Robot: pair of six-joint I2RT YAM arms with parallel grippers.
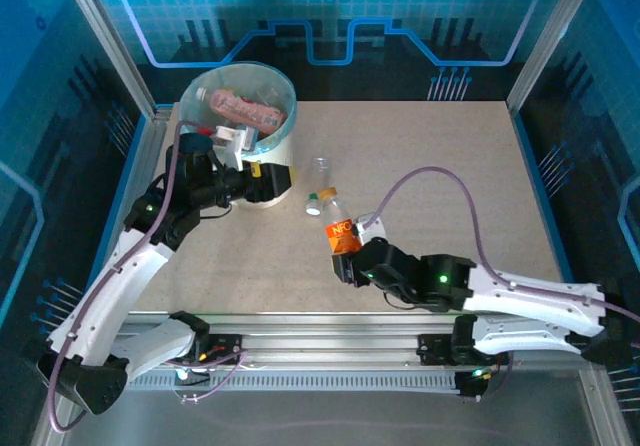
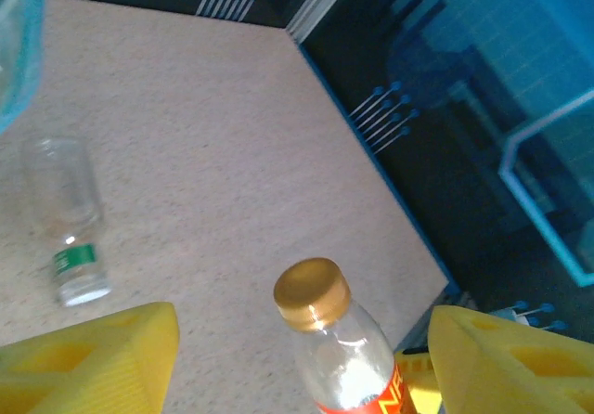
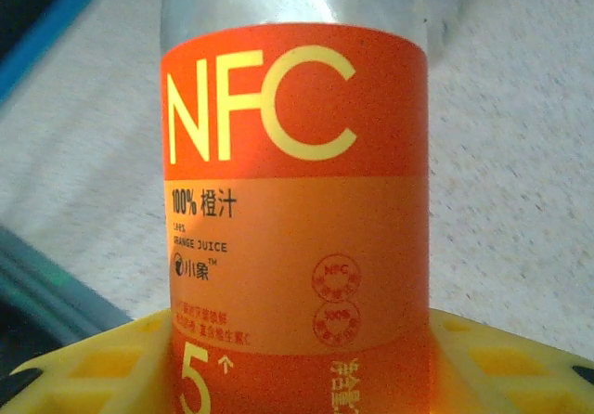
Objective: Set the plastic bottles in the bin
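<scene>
Tabletop (image 1: 450,186): 1 clear bottle (image 2: 70,219) lying | 1 bin (image 1: 291,116) | right jaws grip 1 orange bottle (image 1: 341,234) | left jaws open

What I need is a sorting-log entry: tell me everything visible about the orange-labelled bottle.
The orange-labelled bottle is clear plastic with a gold screw cap and an orange label reading NFC and Orange Juice. Its neck looks empty. It stands cap up, leaning slightly, over the middle of the table, its lower body clamped between the yellow fingers of the right gripper. Whether its base touches the table cannot be told.
</scene>
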